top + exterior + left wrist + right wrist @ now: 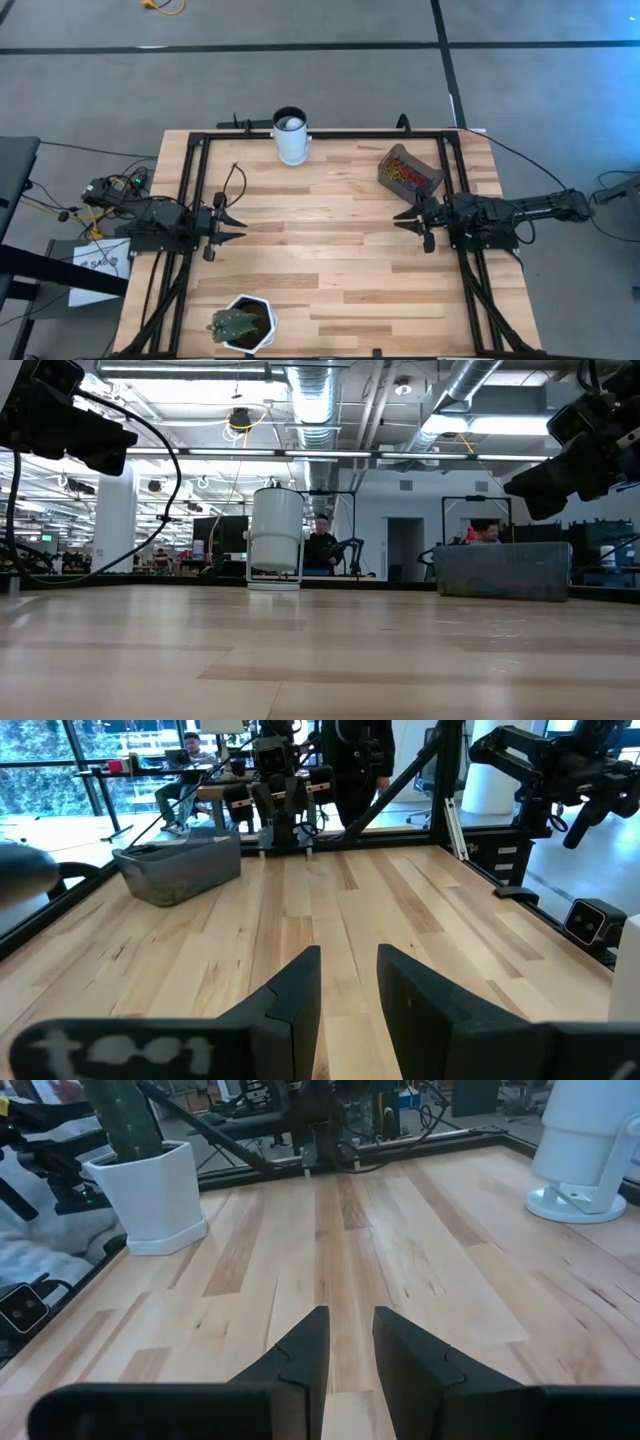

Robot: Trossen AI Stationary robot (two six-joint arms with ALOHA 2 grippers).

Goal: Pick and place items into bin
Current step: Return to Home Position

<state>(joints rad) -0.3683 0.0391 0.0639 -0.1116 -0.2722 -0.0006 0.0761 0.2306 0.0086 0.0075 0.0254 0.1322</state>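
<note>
Left gripper (240,229): I find it over the left side of the counter (330,250), about midway between the far and near edges, pointing toward the centre. Its fingers (295,1005) stand a little apart with a narrow gap between them and hold nothing.

Right gripper (400,218): it is opposite, over the right side of the counter and also pointing inward. Its fingers (300,1355) show the same narrow gap and are empty. In the low view both arms hang above the counter surface, not touching it.

The bin (384,170) rests on the counter at the far right, near the right gripper and set at an angle to the counter's edges. The rubber bands (408,174) lie inside it in a tangled heap, mostly red with some yellowish and green.

A white lamp (292,135) stands at the middle of the far edge. A white plant pot (245,322) with a green plant stands at the near edge, left of centre. A person (322,545) is in the room beyond the counter.
</note>
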